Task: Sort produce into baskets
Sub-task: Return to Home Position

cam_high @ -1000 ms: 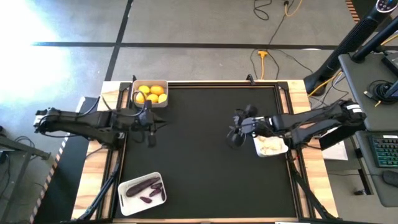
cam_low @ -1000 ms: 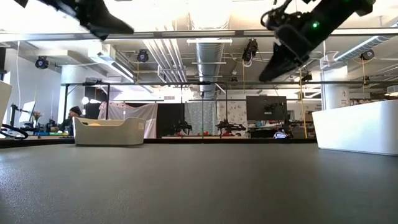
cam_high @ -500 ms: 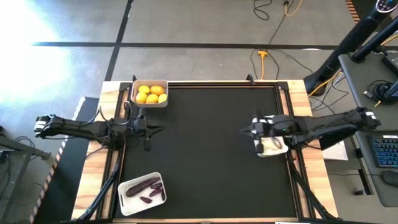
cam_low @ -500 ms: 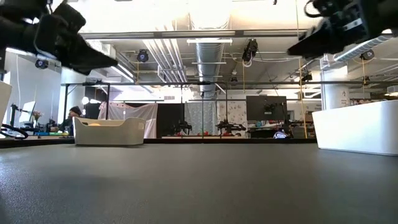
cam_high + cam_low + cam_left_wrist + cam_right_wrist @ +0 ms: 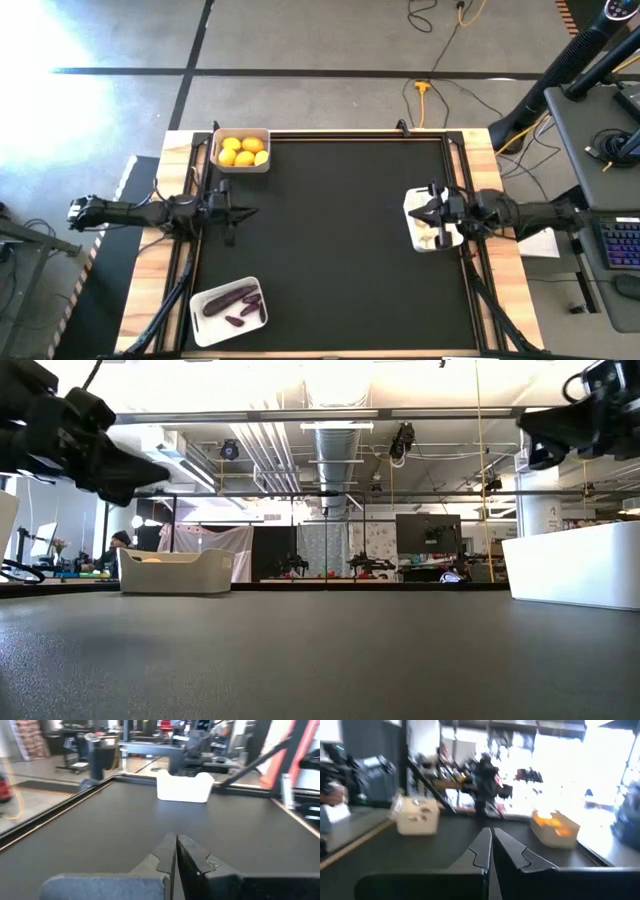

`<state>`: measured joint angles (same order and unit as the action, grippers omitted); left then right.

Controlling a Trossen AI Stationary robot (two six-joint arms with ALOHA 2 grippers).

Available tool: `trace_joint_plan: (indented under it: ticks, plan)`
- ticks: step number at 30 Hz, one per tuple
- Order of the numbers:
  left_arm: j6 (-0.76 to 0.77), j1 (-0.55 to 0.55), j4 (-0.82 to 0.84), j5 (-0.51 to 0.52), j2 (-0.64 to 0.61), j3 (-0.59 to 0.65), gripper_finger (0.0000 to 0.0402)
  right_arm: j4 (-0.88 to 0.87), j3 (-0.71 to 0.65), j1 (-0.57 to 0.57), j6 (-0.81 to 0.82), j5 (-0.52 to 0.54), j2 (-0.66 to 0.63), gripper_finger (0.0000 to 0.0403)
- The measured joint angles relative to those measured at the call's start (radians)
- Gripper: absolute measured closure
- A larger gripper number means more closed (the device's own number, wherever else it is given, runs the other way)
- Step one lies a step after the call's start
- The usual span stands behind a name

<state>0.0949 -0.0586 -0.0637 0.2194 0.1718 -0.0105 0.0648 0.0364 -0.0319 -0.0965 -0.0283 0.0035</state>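
Three pale baskets rest by their bottoms on the black table. One at the far left holds yellow citrus fruits. One at the near left holds dark purple eggplants. The third, at the right edge, is partly hidden under my right gripper; pale bulbs show in it. That gripper is shut and level above it, holding nothing. My left gripper is shut and level over the table's left edge, holding nothing.
The middle of the black table is bare. Wooden boards and rails frame the mat. A desk with a keyboard stands beyond the right edge, and a yellow cable lies on the floor behind.
My right gripper has drawn back toward the table's right edge, tipped from slanting down to level, and shut with nothing in it. My left gripper has sunk and pulled back toward the left edge, staying shut. The baskets and produce have not moved.
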Motion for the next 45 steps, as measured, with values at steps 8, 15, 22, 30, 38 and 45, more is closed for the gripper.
trace_joint_plan:
  ticks: [8, 15, 22, 30, 38, 45]
  plan:
    - [-0.019, 0.001, 0.010, 0.005, -0.064, 0.000, 0.0401, -0.050, -0.023, 0.000, 0.020, 0.020, 0.024, 0.0394]
    - [-0.039, 0.002, 0.006, 0.245, -0.056, -0.008, 0.0401, -0.040, -0.024, 0.000, 0.048, 0.099, 0.070, 0.0393]
    - [-0.034, 0.002, -0.001, 0.264, -0.035, -0.026, 0.0401, -0.041, -0.024, 0.000, -0.310, 0.100, 0.114, 0.0393]
    - [-0.034, 0.002, -0.001, 0.264, -0.034, -0.026, 0.0401, -0.043, -0.024, 0.000, -0.306, 0.100, 0.124, 0.0393]
    - [-0.034, 0.002, -0.003, 0.264, -0.032, -0.026, 0.0401, -0.043, -0.024, 0.000, -0.160, 0.100, 0.124, 0.0393]
    - [-0.034, 0.002, -0.004, 0.264, -0.030, -0.026, 0.0401, -0.043, -0.025, 0.000, -0.089, 0.100, 0.124, 0.0393]
